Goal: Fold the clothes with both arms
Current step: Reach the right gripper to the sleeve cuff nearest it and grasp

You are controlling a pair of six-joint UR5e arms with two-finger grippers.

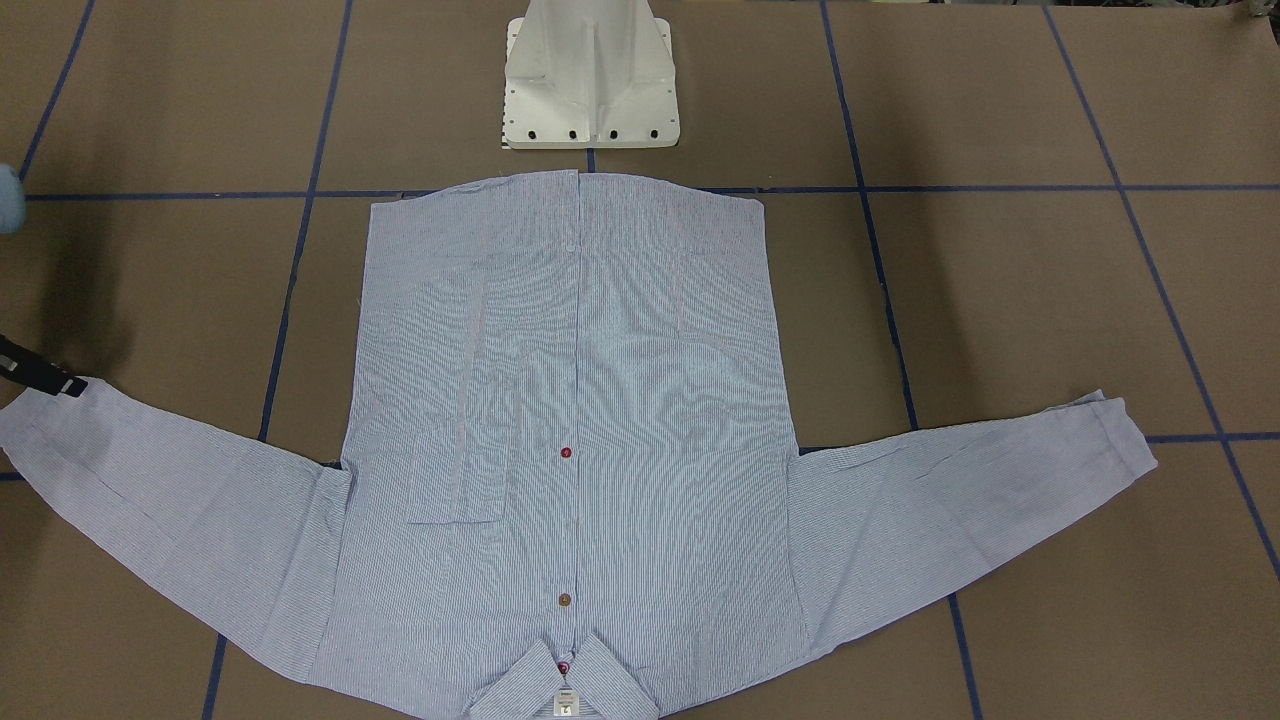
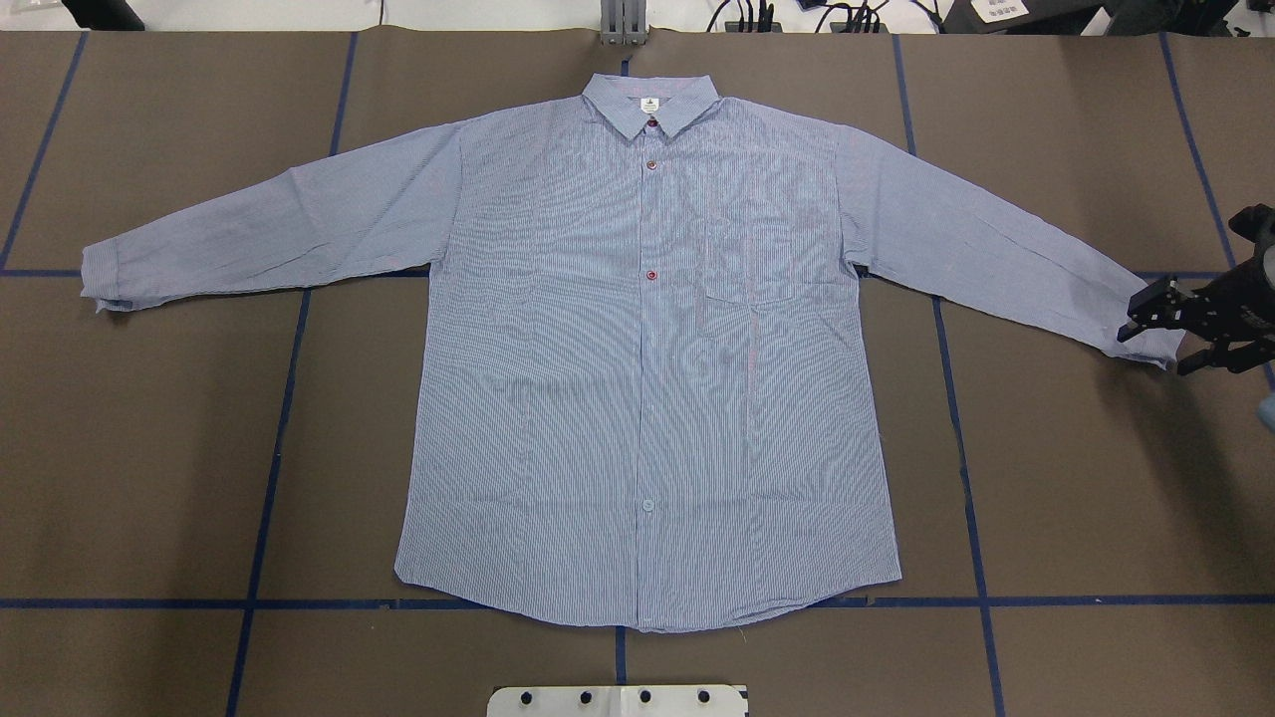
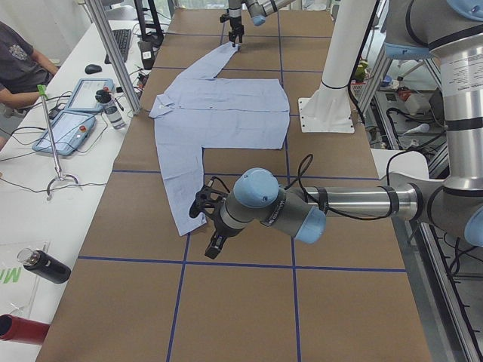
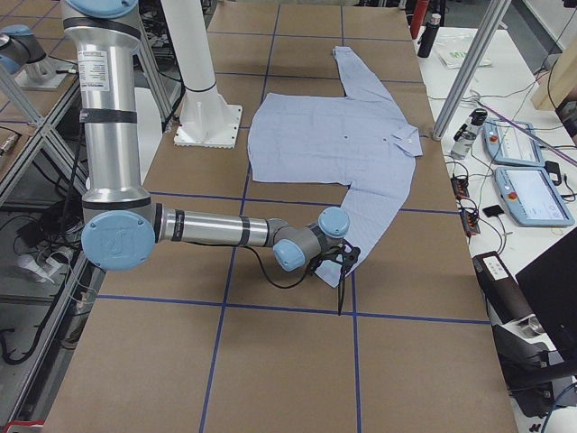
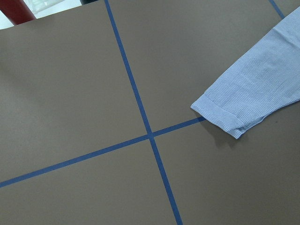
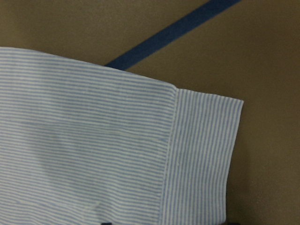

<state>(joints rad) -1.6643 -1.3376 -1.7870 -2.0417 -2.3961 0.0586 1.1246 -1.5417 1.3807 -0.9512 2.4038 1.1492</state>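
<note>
Light-blue, finely striped button-up shirt (image 2: 647, 398) lies flat, sleeves spread, on the brown taped table (image 2: 149, 448). Black right gripper (image 2: 1153, 351) sits at one cuff (image 6: 201, 154), fingers apart; it should probably pinch well past the hem. Black left gripper (image 3: 211, 226) hangs beside the other cuff (image 5: 220, 115); its fingers are wide apart.

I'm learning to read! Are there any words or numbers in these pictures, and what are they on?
Neck tag on the shirt: its print is too small to read.
Green letters on the white side table: cut off at the picture's edge, not readable as a word.
Nothing else can be read.
</note>
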